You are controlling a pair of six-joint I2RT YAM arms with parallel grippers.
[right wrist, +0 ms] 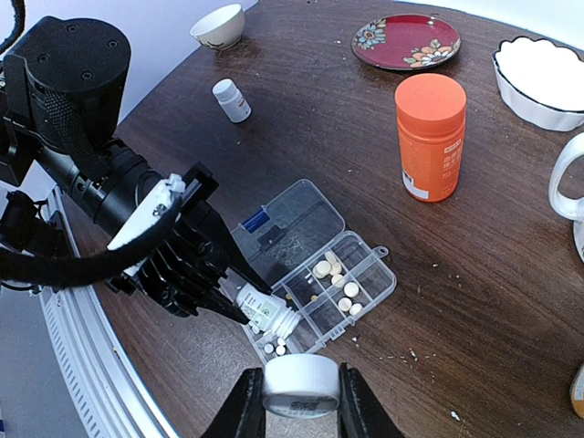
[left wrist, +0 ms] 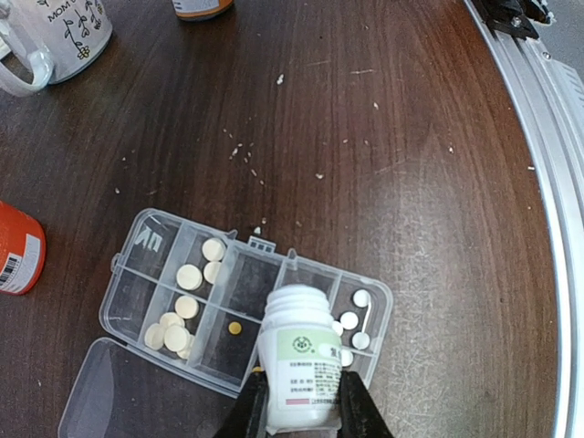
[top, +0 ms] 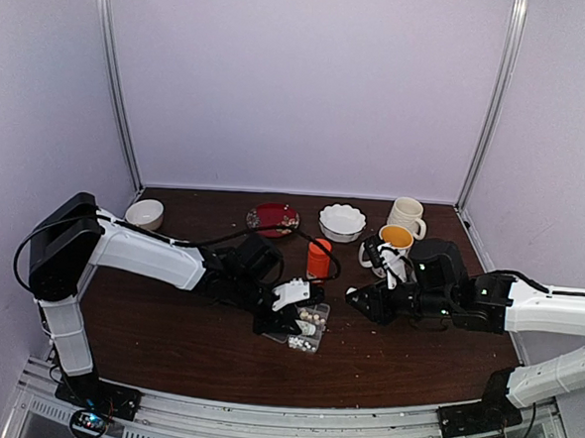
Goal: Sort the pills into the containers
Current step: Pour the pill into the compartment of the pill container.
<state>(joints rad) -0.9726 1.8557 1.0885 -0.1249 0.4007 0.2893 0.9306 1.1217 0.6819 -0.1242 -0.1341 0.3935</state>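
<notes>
The left gripper point(left wrist: 302, 408) clenches a small white plastic pill bottle point(left wrist: 297, 356) tilted over the clear plastic rectangular pill organizer point(left wrist: 126, 274), whose cells hold round white tablets point(left wrist: 189, 276), while the right gripper point(right wrist: 301, 403) pinches a white round cap point(right wrist: 301, 381).

Near cells of the pill organizer point(left wrist: 137, 294) partly behind the white bottle point(left wrist: 297, 360), contents perhaps unseen.

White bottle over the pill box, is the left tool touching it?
Touching. The left wrist view shows the left tool squeezing the white bottle from both sides.
</notes>
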